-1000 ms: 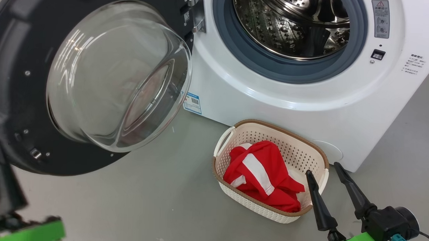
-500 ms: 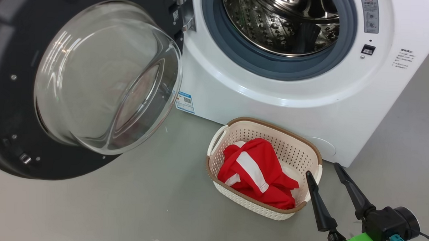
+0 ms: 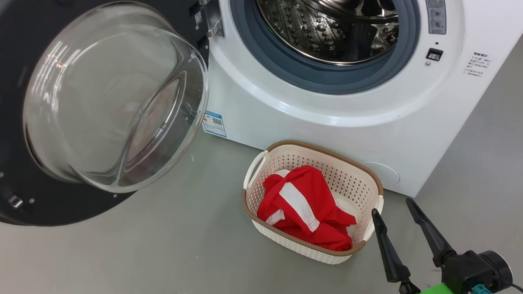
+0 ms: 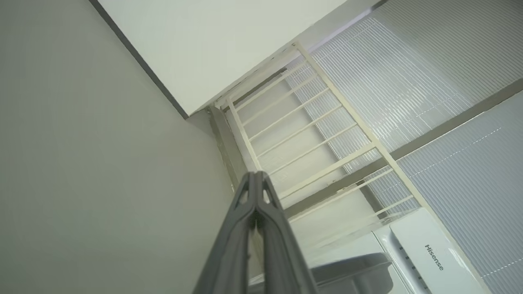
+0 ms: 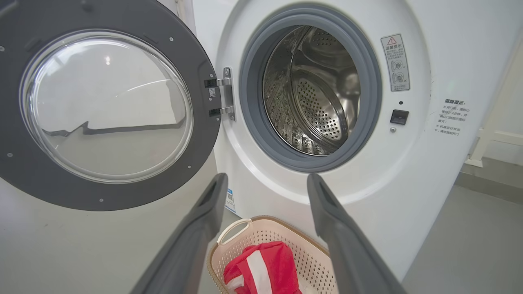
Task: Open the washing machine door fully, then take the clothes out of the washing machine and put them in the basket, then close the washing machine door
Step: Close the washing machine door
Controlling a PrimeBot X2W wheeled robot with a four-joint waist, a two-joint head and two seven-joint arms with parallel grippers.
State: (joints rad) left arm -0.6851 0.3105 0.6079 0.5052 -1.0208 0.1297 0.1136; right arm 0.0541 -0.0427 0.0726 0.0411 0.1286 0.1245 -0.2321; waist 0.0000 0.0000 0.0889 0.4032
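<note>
Clothes point(image 3: 305, 207): red w/ white stripes, bunched inside the basket point(image 3: 318, 147). The basket is set on the floor point(image 3: 153, 247) just in front of the washing machine point(image 3: 332, 119), below the drum opening, so the transfer path is kept short. No fabric is seen in the drum point(image 3: 326, 27); unloading is judged done. The door point(image 3: 0, 164) is swung wide to the left, glass bowl facing out, so the opening is left unobstructed. Right hand point(image 3: 392, 206): fingers spread, nothing held, hovering just beside the basket's right end. Left hand point(image 4: 255, 179): fingers pressed together, nothing pinched, aimed at a white rack point(image 4: 310, 122). Remaining step, as judged: door to be closed.
</note>
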